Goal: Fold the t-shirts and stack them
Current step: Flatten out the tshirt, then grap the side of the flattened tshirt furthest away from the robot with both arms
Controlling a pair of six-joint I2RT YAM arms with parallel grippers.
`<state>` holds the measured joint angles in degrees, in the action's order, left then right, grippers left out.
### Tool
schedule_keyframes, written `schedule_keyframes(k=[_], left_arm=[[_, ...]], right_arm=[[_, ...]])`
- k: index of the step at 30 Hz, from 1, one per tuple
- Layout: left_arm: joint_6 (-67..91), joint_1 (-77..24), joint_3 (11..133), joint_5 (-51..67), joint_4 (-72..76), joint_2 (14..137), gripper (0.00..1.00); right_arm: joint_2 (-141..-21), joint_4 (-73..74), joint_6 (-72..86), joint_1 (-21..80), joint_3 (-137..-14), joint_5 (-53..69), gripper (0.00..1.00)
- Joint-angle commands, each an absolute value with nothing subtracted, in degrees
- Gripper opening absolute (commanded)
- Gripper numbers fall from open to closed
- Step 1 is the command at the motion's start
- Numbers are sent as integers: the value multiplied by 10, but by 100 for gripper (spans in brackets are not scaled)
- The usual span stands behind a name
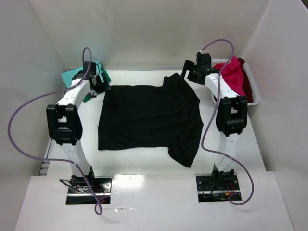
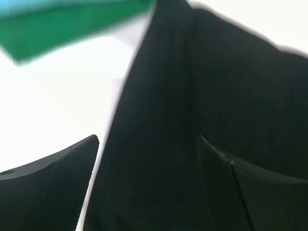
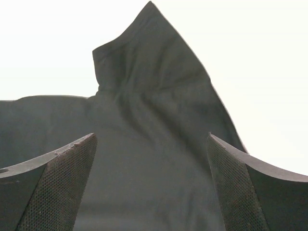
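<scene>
- Black jaws of the left gripper [image 2: 149, 144] stand wide apart with nothing between them, hovering over the far left edge of the black t-shirt [image 2: 216, 96].
- The right gripper [image 3: 151, 139] is equally wide and empty above the far right sleeve [image 3: 144, 57], which lies flat, pointing to the far side.
- That shirt lies spread across the middle of the table [image 1: 144, 168] with one arm at each far corner, probably so both can take one edge for a fold.
- A folded green t-shirt [image 2: 72, 24] sits just beyond, far left, seemingly the stack.
- A pink-red t-shirt [image 1: 233, 72] lies bunched in the basket [image 1: 255, 96], far right, unfolded.
</scene>
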<state>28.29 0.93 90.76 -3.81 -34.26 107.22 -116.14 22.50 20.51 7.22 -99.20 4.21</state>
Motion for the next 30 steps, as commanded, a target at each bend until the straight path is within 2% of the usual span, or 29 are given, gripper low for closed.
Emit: schedule_keyframes(k=[1,3,8,17,30], left_arm=[[230,24,953,-62,-254,1130,90],[230,29,958,-54,-216,1160,90],[241,51,1022,-16,-211,1232,90],[229,68,1090,55,-185,1293,89],[229,68,1148,90,-202,1354,89]], right_arm=[[-1226,211,172,69,-1078,19,96],[-1265,203,165,69,-1106,11,92],[-1345,195,120,69,-1188,18,92],[-1482,230,63,79,-1375,-71,91],[-1545,236,22,90,-1410,6,89]])
